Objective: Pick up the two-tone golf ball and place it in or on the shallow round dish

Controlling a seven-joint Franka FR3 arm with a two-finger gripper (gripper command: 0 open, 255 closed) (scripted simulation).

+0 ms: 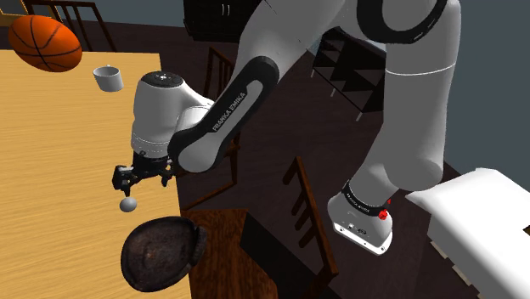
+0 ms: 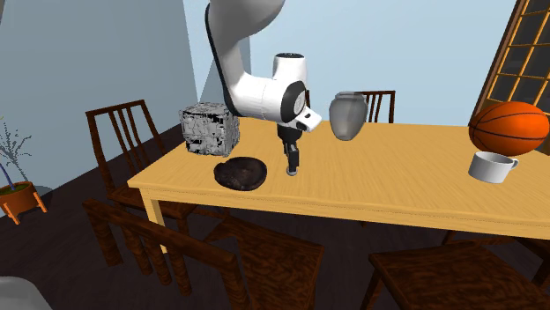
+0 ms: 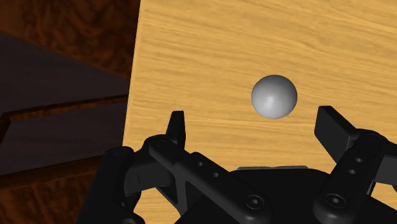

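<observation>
Flat, even light brightens the table (image 2: 397, 194), with perhaps a faint highlight on the ball (image 3: 274, 97).

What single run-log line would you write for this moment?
gripper: open, over ball | ball: on table, unheld | dish: empty

One ball (image 1: 128, 204), dish (image 1: 161, 251), basketball (image 1: 47, 42), cup (image 1: 109, 78), vase (image 2: 347, 116), box (image 2: 210, 130); perhaps four chairs (image 2: 119, 132).

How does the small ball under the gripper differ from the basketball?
The ball is plain grey; the basketball is orange with dark seams. The ball is far smaller. It lies by the dark dish, below the open fingers; the basketball sits far off beside the mug. Both are round and rest on the table.
</observation>
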